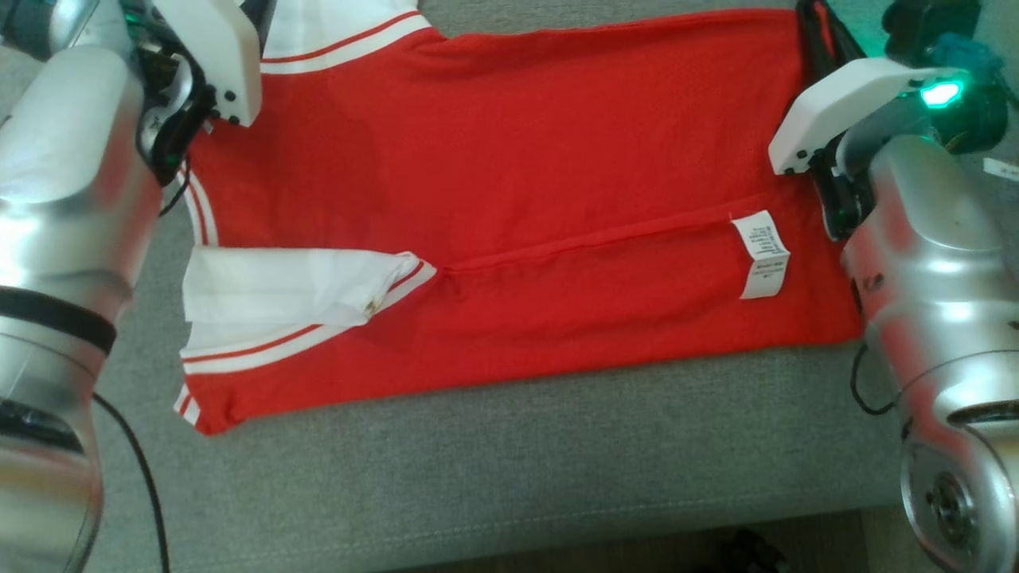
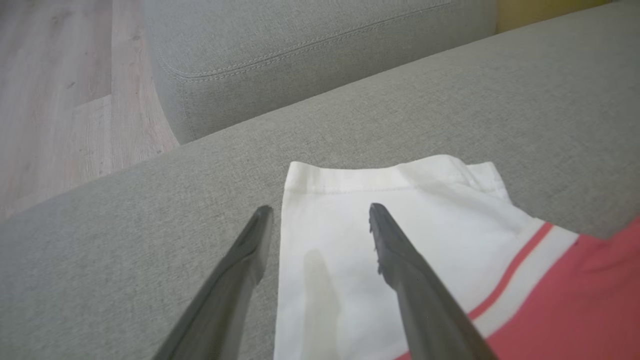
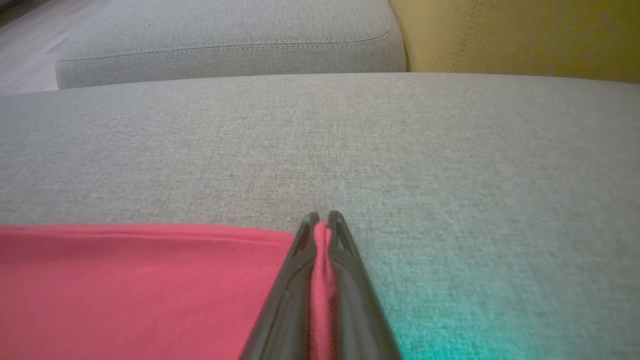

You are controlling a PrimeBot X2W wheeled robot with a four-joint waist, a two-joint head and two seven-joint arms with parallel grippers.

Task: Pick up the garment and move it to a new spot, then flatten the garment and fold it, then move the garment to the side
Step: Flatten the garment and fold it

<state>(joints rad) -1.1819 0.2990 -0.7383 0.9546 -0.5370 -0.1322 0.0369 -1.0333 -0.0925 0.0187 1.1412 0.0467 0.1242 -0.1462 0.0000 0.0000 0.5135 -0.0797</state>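
The garment [image 1: 509, 199] is a red T-shirt with white, red-striped sleeves, lying flat across a grey sofa seat [image 1: 517, 469] with a white care label [image 1: 762, 255] showing. At the shirt's far right corner my right gripper [image 3: 322, 220] is shut, with red fabric [image 3: 320, 270] pinched between its fingers. My left gripper [image 2: 320, 212] is open over the far white sleeve [image 2: 395, 210]; one finger [image 2: 400, 260] hangs above the sleeve, the other [image 2: 240, 265] above the grey cushion beside it. In the head view the left wrist [image 1: 203, 60] sits at the shirt's upper left and the right wrist [image 1: 844, 103] at its upper right.
A second grey cushion [image 2: 300, 55] and wooden floor [image 2: 60, 90] lie beyond the sleeve. A yellow cushion [image 3: 525, 35] sits at the back right. The seat's front edge [image 1: 517, 533] runs below the shirt. A black cable [image 1: 135, 469] hangs along my left arm.
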